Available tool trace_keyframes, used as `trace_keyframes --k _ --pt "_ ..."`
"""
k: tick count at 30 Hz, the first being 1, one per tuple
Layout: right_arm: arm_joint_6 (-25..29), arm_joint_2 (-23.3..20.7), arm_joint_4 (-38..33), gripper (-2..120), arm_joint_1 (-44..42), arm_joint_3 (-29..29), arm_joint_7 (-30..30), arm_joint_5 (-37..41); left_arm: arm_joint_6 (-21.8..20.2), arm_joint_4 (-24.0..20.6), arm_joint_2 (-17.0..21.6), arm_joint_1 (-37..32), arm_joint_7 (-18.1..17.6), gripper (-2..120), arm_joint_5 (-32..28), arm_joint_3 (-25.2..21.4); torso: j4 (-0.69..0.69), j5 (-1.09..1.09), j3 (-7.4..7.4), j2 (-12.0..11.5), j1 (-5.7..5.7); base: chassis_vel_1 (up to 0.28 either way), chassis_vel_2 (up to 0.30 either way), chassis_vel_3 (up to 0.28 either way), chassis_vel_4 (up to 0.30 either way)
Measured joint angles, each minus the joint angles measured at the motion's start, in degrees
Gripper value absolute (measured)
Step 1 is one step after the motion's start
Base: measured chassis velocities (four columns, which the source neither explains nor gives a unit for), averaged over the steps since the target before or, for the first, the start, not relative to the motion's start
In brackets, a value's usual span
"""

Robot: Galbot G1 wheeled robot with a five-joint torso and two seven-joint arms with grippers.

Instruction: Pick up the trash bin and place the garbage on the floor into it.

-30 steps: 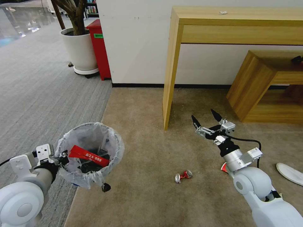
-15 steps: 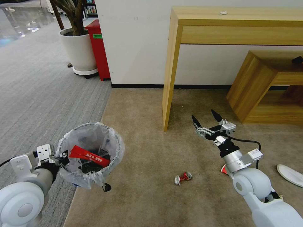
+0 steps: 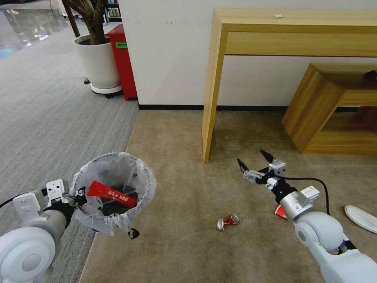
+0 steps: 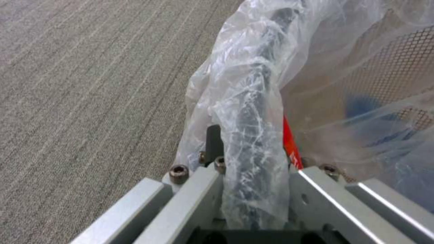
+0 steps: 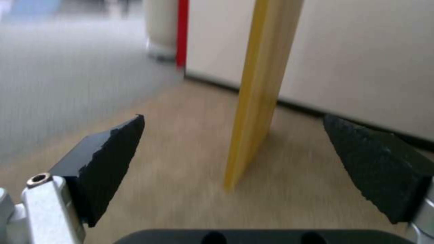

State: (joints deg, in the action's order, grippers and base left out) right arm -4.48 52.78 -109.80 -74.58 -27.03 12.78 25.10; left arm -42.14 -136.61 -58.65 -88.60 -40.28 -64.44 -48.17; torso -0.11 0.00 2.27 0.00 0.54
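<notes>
Left claw (image 3: 80,195) clamped on trash bin (image 3: 114,188) rim, right claw (image 3: 255,163) spread wide above floor (image 3: 176,165), crushed red can (image 3: 227,221) lay nearer than it, wrapper (image 3: 112,193) print unreadable.

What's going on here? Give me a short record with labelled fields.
Left gripper: shut on the rim of the trash bin, holding it
In bin: red wrapper
Right gripper: open, empty, above the floor
Garbage on floor: crushed red can, white slipper
Nearby: wooden table leg
</notes>
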Motion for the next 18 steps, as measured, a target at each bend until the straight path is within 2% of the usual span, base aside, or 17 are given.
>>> trace_keyframes --k 3,4,5,6,7,10,11,14,15,18 --pt "-2.39 -0.65 1.56 100 1.03 0.62 2.30 -1.30 0.00 -0.06 -0.04 0.01 0.01 0 0.05 0.17 0.00 0.00 0.00 0.00 0.00 0.000 0.000 0.000 0.000" --pt "-3.58 -1.06 3.42 100 2.23 1.35 5.40 -2.70 0.00 -0.12 -0.12 0.01 0.02 0 0.14 0.30 0.00 0.00 0.00 0.00 0.00 0.000 0.000 0.000 0.000" --pt "-3.58 -1.06 3.42 100 2.23 1.35 5.40 -2.70 0.00 -0.12 -0.12 0.01 0.02 0 0.14 0.30 0.00 0.00 0.00 0.00 0.00 0.000 0.000 0.000 0.000" --pt "-3.56 -1.31 5.21 100 3.35 1.86 9.26 -4.46 0.00 -0.16 -0.15 -0.01 0.03 0 0.17 0.35 0.00 0.00 0.00 0.00 0.00 0.000 0.000 0.000 0.000" --pt "-3.56 -1.31 5.21 100 3.35 1.86 9.26 -4.46 0.00 -0.16 -0.15 -0.01 0.03 0 0.17 0.35 0.00 0.00 0.00 0.00 0.00 0.000 0.000 0.000 0.000" --pt "-0.55 -1.53 10.69 100 6.83 3.59 21.70 -10.06 0.00 -0.20 -0.22 -0.06 0.09 0 0.27 0.37 0.01 0.01 0.00 0.00 0.00 0.000 0.000 0.000 0.000" --pt "-0.55 -1.53 10.69 100 6.83 3.59 21.70 -10.06 0.00 -0.20 -0.22 -0.06 0.09 0 0.27 0.37 0.01 0.01 0.00 0.00 0.00 0.000 0.000 0.000 0.000" --pt "2.02 -1.17 15.56 100 9.97 4.60 31.60 -12.69 0.00 -0.20 -0.30 -0.06 0.16 0 0.30 0.37 0.00 0.00 0.00 0.00 0.00 0.000 0.000 0.000 0.000" --pt "2.02 -1.17 15.56 100 9.97 4.60 31.60 -12.69 0.00 -0.20 -0.30 -0.06 0.16 0 0.30 0.37 0.00 0.00 0.00 0.00 0.00 0.000 0.000 0.000 0.000" --pt "5.02 -0.57 20.26 100 13.01 5.45 40.10 -15.72 0.00 -0.18 -0.51 -0.21 0.18 0 0.39 0.22 0.00 0.00 0.00 0.00 0.00 0.000 0.000 0.000 0.000"
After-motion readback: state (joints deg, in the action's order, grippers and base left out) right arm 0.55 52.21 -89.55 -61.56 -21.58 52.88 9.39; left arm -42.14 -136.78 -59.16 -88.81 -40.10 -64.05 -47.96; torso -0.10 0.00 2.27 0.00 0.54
